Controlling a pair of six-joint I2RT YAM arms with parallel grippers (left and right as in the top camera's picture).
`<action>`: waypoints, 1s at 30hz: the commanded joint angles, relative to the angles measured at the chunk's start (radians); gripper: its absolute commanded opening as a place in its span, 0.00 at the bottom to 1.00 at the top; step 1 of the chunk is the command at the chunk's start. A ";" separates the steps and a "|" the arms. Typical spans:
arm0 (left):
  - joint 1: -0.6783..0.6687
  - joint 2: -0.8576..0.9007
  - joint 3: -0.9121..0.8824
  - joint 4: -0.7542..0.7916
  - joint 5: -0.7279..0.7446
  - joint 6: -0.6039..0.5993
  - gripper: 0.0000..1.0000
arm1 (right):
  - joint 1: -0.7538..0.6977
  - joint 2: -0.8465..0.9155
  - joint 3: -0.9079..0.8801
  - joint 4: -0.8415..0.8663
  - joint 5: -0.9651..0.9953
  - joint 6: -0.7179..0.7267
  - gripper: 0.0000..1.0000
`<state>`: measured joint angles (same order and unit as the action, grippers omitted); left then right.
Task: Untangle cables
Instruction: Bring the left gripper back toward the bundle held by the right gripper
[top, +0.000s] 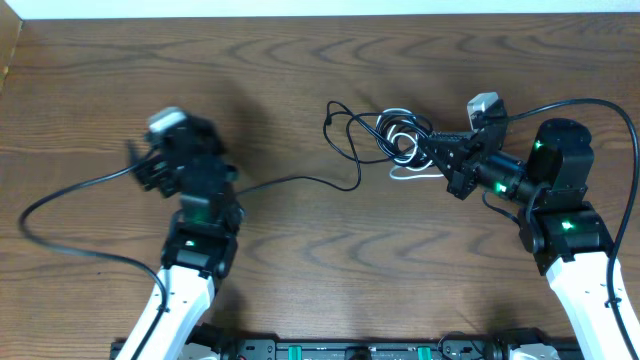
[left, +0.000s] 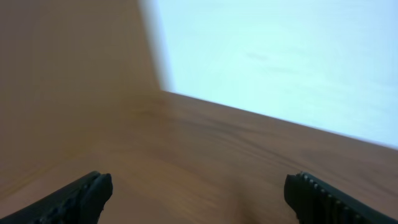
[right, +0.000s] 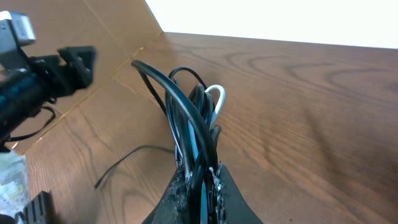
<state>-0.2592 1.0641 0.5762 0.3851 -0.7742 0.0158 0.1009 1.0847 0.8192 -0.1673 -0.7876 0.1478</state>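
Jaws of the right gripper (right: 199, 182) are pressing together on the cables (right: 189, 118), pinching a bunch of black strands at the tangle's near edge. Just beyond the fingertips, the strands are rising in tight loops, and a white cable (right: 216, 93) is curling out of the tangle beside them. From overhead, the tangle is hanging above the wooden table (top: 300, 60) directly in front of the right gripper (top: 428, 150), with black loops spreading away from it. One thin black cord (top: 300, 181) is trailing out of the tangle across the wood toward the left arm. Well apart from the tangle, the left gripper (left: 199, 193) is hanging with its jaws spread wide, gripping nothing, only bare wood showing between them.
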 joint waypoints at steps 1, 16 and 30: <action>-0.068 -0.006 0.005 -0.021 0.374 -0.060 0.93 | -0.003 -0.005 0.016 -0.010 -0.008 -0.003 0.01; -0.113 -0.008 0.005 0.075 1.225 -0.066 0.82 | -0.078 -0.005 0.016 -0.063 -0.012 0.106 0.01; -0.114 -0.007 0.005 -0.036 1.685 -0.068 0.65 | -0.078 -0.005 0.016 0.102 -0.053 0.409 0.01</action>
<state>-0.3702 1.0641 0.5762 0.3634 0.7689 -0.0528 0.0284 1.0847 0.8192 -0.0986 -0.8154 0.3973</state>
